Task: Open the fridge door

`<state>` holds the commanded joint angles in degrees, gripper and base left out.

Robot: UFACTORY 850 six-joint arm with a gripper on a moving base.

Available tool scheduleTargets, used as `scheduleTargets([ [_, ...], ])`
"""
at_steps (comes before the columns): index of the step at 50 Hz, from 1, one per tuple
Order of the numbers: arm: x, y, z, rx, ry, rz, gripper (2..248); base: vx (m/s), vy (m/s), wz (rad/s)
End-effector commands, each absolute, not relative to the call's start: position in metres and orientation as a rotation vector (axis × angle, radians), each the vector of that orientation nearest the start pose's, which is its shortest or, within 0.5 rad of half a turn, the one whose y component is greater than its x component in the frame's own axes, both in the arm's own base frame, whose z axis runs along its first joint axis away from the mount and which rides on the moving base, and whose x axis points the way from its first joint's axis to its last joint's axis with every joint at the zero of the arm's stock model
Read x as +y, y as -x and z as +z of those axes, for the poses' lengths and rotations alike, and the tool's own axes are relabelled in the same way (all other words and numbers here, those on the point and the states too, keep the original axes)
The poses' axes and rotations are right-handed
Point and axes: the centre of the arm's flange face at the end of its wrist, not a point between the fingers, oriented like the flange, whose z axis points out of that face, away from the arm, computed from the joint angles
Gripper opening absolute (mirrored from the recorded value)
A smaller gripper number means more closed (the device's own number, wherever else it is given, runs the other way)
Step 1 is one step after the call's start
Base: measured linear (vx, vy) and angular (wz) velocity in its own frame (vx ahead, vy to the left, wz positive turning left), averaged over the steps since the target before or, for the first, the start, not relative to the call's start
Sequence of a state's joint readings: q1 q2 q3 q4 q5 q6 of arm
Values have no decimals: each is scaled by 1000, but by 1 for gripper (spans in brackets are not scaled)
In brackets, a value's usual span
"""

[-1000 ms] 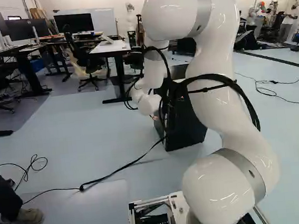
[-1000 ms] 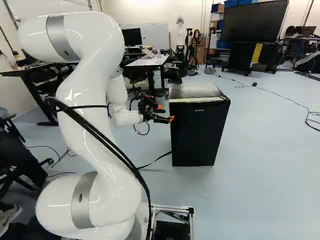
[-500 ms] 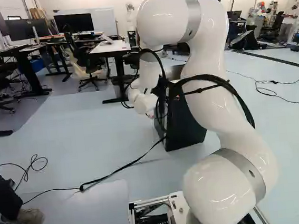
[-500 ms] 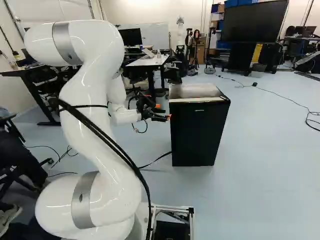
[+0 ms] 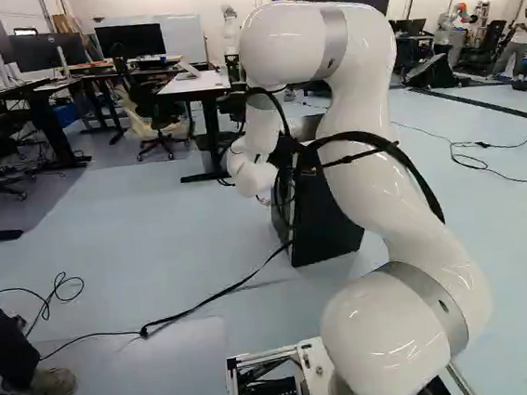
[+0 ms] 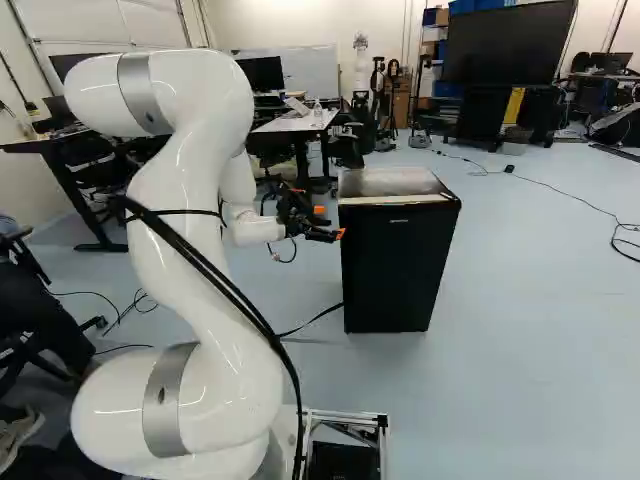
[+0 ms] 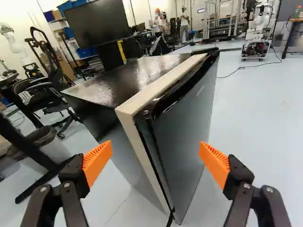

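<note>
In the right base view my gripper point(image 6: 330, 223) is beside the near left upper corner of the black fridge point(image 6: 395, 265), its fingers apart. The wrist view shows the gripper point(image 7: 156, 163) open, its orange pads wide apart with nothing held. Ahead of it stands the fridge, its dark top point(image 7: 128, 78) edged by a beige strip point(image 7: 158, 87). The dark door point(image 7: 184, 127) lies along that strip, with a recess under its upper rim; it looks closed. The fridge's near upright edge shows between the fingers. In the left base view the arm hides much of the fridge point(image 5: 326, 219).
A black cable point(image 5: 208, 299) runs over the floor to the fridge. Beyond the fridge are a white table point(image 6: 295, 122), chairs and a large screen point(image 6: 508, 43). The wrist view shows another robot point(image 7: 258, 28) far off. A person's shoe point(image 5: 53, 382) is at the near left.
The base has not moved. My upper arm has sunk and shifted left in the left base view. The gripper has shifted only slightly beside the fridge, which stands as before.
</note>
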<state>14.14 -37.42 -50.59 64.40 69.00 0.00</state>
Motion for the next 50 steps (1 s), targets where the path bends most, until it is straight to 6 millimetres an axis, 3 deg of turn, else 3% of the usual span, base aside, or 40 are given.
scheduleTargets([
  [32,42,-529,269,1480,2443,-2072,247,0,0,0],
  [50,42,-529,269,1343,2629,-2084,247,0,0,0],
])
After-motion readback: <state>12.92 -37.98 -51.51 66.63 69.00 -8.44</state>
